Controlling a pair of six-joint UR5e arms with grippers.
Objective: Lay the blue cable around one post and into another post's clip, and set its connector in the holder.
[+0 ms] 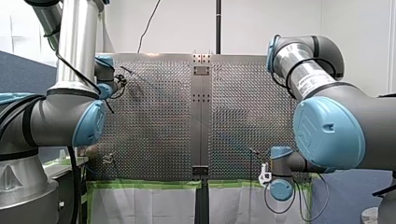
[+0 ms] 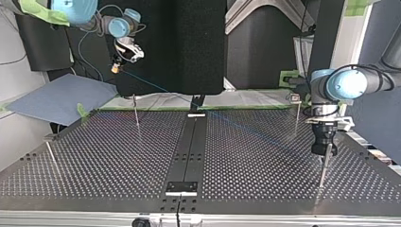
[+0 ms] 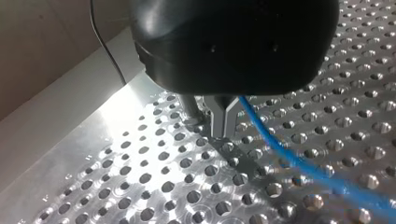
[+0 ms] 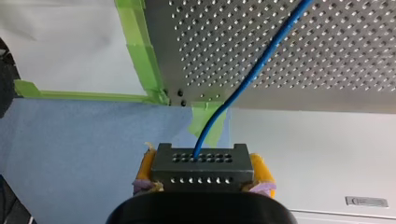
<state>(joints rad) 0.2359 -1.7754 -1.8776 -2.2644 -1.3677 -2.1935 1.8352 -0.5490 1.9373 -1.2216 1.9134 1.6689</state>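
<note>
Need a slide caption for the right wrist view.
My right gripper, yellow-padded jaws shut on the connector, blue cable running out across the perforated table.

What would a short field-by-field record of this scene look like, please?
right tool: shut on the connector, held beyond the table edge
blue cable: runs from the connector across the table to the left tool
left tool: low over the table, by a thin post in the top view
progress: connector not yet in any holder
</note>
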